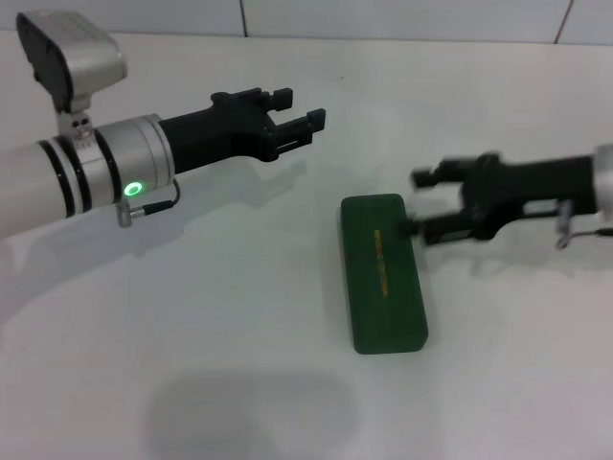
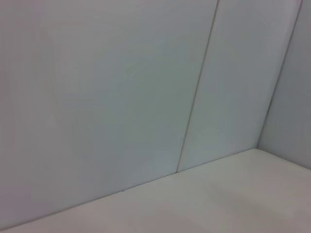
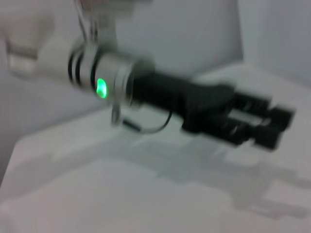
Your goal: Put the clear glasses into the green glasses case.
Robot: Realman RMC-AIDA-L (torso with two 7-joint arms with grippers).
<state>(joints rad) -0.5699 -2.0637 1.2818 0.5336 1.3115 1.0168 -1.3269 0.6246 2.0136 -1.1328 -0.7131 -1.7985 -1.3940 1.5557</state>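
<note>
The green glasses case (image 1: 383,273) lies shut on the white table, its gold lettering facing up. The clear glasses are out of view in every picture. My right gripper (image 1: 421,202) is open, low over the table, just to the right of the case's far end, and its lower finger sits close to the case's corner. My left gripper (image 1: 305,110) hovers open and holds nothing, up and to the left of the case and well apart from it. The right wrist view shows that left gripper (image 3: 272,124) from the side, blurred.
White table (image 1: 239,316) spreads all round the case. A tiled wall (image 2: 121,97) rises behind the table's far edge, and the left wrist view shows only this wall and a strip of table.
</note>
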